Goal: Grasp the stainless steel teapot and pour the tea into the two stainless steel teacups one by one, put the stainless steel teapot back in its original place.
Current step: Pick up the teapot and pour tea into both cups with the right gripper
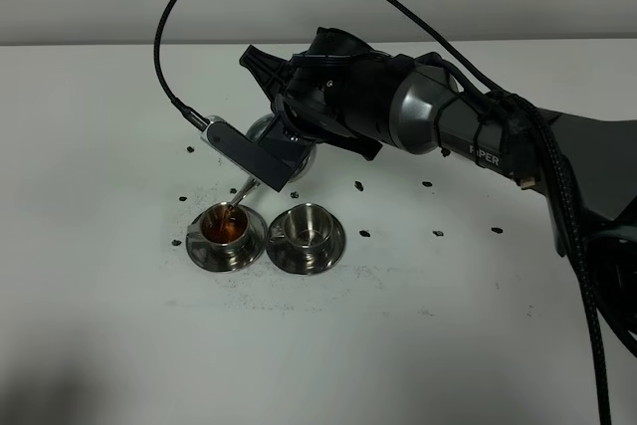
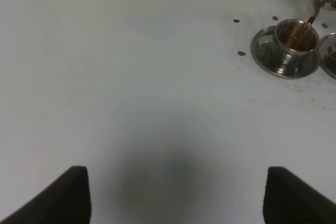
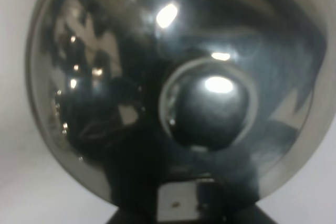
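My right gripper (image 1: 289,141) reaches across the middle and is shut on the stainless steel teapot (image 1: 265,132), which is tilted with its spout down. Tea (image 1: 225,229) runs from the spout into the left teacup (image 1: 227,236), which holds dark reddish-brown liquid. The right teacup (image 1: 307,229) stands beside it on its own saucer and looks empty. The teapot's lid and knob (image 3: 210,103) fill the right wrist view. In the left wrist view the left gripper (image 2: 178,198) is open over bare table, far from the filled teacup (image 2: 296,38). The teapot's spout (image 2: 320,1) shows there too.
Small dark specks (image 1: 359,186) lie scattered on the white table (image 1: 119,325) around the cups. A black cable (image 1: 189,7) arcs above the right arm (image 1: 478,131). The left arm is outside the exterior view.
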`<state>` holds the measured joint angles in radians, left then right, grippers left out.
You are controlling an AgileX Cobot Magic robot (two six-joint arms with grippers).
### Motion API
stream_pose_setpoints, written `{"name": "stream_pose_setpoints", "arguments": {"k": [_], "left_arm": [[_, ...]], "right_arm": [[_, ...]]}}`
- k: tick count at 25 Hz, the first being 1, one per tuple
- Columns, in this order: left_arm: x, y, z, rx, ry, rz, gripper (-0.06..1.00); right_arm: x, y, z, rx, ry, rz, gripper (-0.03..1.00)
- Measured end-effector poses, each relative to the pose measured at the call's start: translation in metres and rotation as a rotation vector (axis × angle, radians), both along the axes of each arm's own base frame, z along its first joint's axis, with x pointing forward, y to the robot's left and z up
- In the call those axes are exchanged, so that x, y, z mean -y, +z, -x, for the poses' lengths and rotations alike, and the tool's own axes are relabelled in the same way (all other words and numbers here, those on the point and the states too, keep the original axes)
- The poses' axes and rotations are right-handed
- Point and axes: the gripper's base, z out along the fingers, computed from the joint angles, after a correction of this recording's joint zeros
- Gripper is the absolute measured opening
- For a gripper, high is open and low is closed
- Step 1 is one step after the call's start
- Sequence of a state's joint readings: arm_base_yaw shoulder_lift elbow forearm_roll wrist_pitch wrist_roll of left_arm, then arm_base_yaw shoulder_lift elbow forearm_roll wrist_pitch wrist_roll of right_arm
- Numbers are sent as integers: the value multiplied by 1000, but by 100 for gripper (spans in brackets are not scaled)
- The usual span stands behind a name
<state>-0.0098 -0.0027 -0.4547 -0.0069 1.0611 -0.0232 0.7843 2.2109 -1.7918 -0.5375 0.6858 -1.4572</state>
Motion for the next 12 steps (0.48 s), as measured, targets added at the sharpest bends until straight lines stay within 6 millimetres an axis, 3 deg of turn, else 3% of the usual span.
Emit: {"name": "stream_pose_setpoints", "arguments": {"k": [12], "left_arm": [[0,0,0,0,0,0,65]], "right_arm": [[-5,2,3,31,17,11,18]]}}
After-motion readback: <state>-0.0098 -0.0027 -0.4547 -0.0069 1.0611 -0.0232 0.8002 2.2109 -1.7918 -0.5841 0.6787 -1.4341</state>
